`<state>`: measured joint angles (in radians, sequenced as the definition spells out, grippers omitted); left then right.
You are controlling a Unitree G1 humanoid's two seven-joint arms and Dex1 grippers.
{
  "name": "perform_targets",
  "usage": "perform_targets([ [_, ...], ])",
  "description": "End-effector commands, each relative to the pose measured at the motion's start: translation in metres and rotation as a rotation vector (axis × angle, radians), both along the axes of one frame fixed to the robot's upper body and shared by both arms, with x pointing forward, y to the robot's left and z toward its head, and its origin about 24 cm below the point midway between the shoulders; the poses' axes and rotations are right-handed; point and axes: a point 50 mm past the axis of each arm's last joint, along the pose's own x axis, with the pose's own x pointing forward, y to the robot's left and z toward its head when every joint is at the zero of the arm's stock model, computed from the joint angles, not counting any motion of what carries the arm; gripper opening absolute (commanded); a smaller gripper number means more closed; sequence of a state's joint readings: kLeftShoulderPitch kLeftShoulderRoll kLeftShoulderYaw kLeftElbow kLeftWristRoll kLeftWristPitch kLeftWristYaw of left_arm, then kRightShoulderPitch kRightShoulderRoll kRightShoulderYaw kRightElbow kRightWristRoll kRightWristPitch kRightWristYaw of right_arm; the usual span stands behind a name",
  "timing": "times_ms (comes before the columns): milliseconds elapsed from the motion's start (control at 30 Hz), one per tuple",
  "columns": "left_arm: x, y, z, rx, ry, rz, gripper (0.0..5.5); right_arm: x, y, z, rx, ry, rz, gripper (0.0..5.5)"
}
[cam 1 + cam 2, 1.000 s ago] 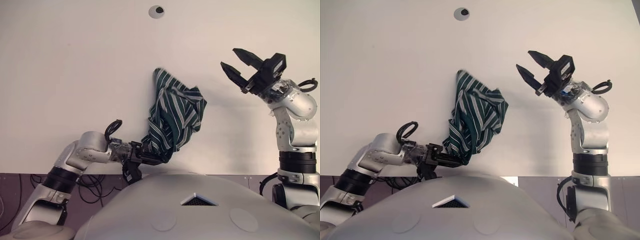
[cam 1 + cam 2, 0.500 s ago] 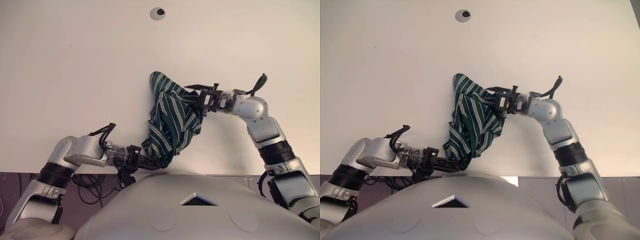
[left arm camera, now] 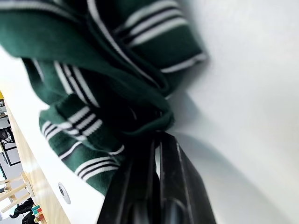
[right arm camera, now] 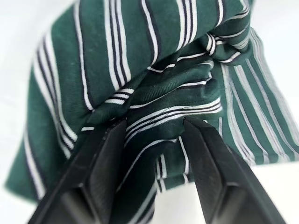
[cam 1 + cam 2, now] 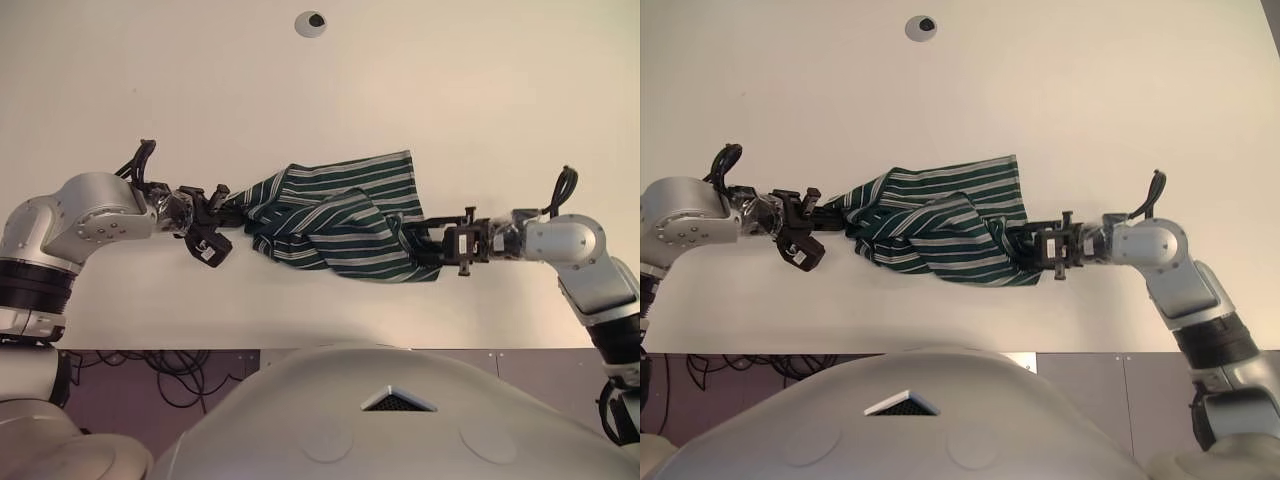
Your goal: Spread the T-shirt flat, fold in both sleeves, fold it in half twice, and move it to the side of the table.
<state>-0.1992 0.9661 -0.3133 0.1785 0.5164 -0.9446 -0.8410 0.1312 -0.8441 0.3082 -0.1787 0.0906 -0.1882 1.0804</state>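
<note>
White table (image 5: 200, 90) spreads under both my arms. My left claw (image 5: 226, 196) is closed to a narrow pinch on one bunched end of the T-shirt (image 5: 340, 215). From that wrist, its two dark fingers (image 3: 175, 182) lie pressed almost together, with a twisted fold of green cloth caught at their tips. My right claw (image 5: 420, 243) grips the opposite end. From that wrist, its fingers (image 4: 103, 168) stand either side of a thick gather of fabric, and a seamed edge runs across between them.

Between the two claws the T-shirt is drawn out sideways as one long rumpled band. It is dark green with thin white stripes in pairs and threes. Close to my left claw it is narrow and rope-like. Toward my right claw it widens, and one flatter panel rises on the far side from me with a straight edge. Loose folds sag on the near side. A soft shadow lies on the table just below them, and I cannot tell whether the cloth touches the surface.

Well beyond the shirt, on the far part of the table, is a round hole (image 5: 311, 22) with a dark centre. Below the table's near edge, on my left claw's side, cables (image 5: 175, 370) hang in loops.
</note>
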Motion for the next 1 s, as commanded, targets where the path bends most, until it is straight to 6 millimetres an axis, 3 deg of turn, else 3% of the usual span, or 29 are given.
perform_targets([
  [33,0.002,-0.01,0.01,-0.07,-0.022,-0.045,0.01,-0.007,-0.001,0.018,0.129,0.042,-0.035,2.23],
  [133,0.008,-0.01,0.017,-0.088,-0.071,-0.058,0.01,-0.008,-0.003,0.033,0.25,0.071,-0.072,2.23],
  [233,0.008,-0.01,0.02,-0.133,-0.09,-0.06,0.01,0.007,-0.009,0.044,0.312,0.017,-0.161,2.23],
  [400,0.007,-0.013,0.02,-0.192,-0.07,-0.026,0.01,0.02,-0.012,0.043,0.34,-0.022,-0.258,2.23],
  [767,-0.012,-0.024,0.013,-0.313,0.123,0.026,1.72,0.017,-0.018,0.033,0.357,-0.038,-0.301,2.23],
  [1000,0.001,-0.021,0.014,-0.256,0.037,0.047,1.99,0.016,-0.019,0.029,0.36,-0.044,-0.304,2.23],
])
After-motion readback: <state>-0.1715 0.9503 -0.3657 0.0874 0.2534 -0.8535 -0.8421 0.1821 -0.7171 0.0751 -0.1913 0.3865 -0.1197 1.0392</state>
